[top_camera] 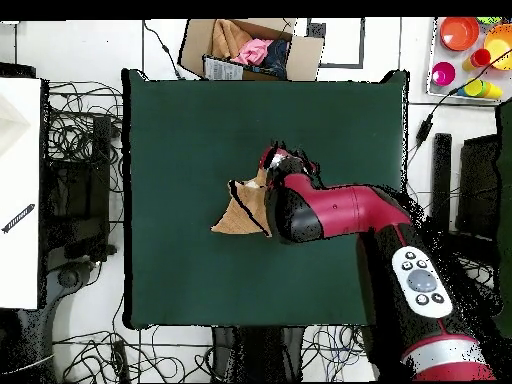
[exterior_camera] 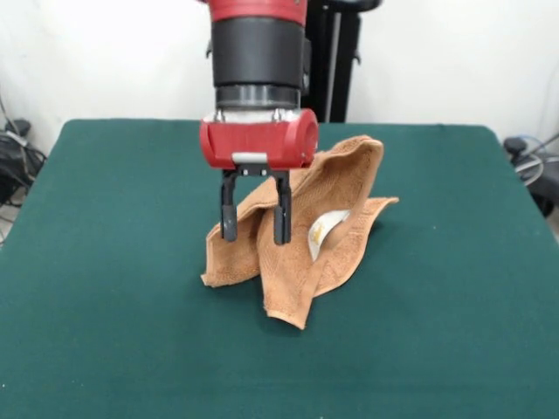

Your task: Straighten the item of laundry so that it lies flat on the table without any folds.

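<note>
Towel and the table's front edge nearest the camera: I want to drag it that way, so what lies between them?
Nothing: in the front view only bare green table stretches from the crumpled towel to that edge.

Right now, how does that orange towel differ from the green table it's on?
The towel is light orange-tan and looks rough like terry cloth; the table is plain dark green and smooth. The towel is crumpled, with folds standing up beside the gripper; the table lies flat. The towel is much smaller, covering only a patch near the table's middle. Both look like soft fabric surfaces.
</note>
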You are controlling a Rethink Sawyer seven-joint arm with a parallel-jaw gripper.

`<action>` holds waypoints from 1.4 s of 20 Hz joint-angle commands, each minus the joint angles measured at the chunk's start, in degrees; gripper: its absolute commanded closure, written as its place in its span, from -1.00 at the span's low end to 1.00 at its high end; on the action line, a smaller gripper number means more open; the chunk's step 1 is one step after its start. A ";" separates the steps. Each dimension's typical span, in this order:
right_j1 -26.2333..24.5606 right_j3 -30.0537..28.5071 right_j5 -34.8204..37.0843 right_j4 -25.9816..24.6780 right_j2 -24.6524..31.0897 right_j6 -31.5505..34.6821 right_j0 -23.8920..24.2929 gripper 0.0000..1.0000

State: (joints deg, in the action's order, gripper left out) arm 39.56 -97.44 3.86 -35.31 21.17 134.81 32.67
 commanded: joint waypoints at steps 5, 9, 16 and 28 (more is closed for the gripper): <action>-3.94 1.54 16.05 -5.32 6.61 -16.80 3.76 -1.00; -3.90 2.21 17.86 -6.20 7.76 -16.26 4.45 -1.00; -4.48 4.24 19.81 -7.46 8.13 -13.62 3.19 -1.00; -10.70 6.28 17.55 -13.28 7.59 -15.56 4.81 -1.00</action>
State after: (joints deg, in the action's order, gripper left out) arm 32.29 -92.44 18.32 -43.50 24.73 134.81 36.96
